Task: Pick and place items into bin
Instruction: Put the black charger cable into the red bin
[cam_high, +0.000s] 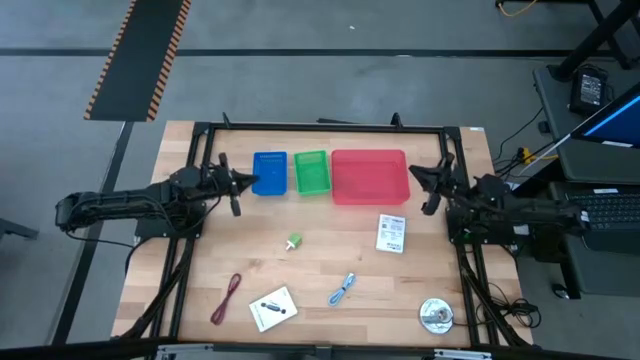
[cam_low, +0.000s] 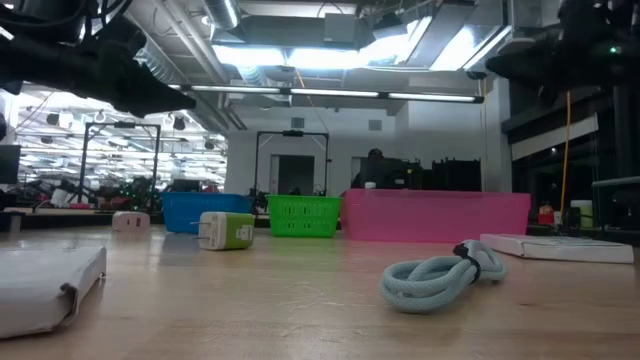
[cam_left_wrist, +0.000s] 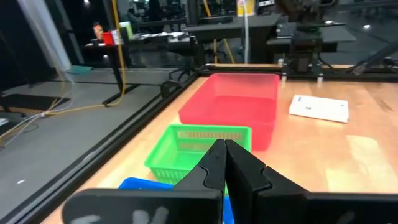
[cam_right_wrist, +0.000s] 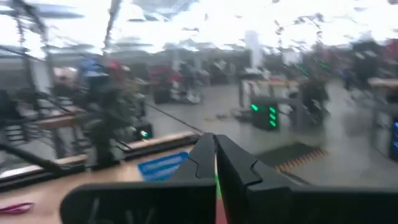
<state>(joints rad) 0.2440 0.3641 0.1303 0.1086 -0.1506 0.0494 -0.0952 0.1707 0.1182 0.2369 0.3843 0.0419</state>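
The items lie spread over the lower half of the tabletop (cam_high: 200, 300) in the high view: a maroon cable loop (cam_high: 227, 298) at lower left, a white printed packet (cam_high: 273, 308) beside it, a light-blue cable loop (cam_high: 342, 289) right of centre, a small green-white piece (cam_high: 294, 241) in the middle, a second white packet (cam_high: 391, 234) right of it, and a round silvery object (cam_high: 436, 316) at lower right. Along the upper edge stand three bins in a row: blue bin (cam_high: 269, 172), green bin (cam_high: 311, 172) and the larger red bin (cam_high: 369, 176).

The high view shows the left tool (cam_high: 243, 181) at the blue bin's left side and the right tool (cam_high: 425, 180) just right of the red bin, both clenched and grasping nothing. The low view shows both tools, dark at the upper left and upper right, and it shows the green-white piece to be a small block lying on its side, and the light-blue loop coiled flat in the foreground. The left wrist view shows its fingers pressed together above the green and blue bins, with the red bin and one white packet behind. The right wrist view is blurred; there too the fingers meet.
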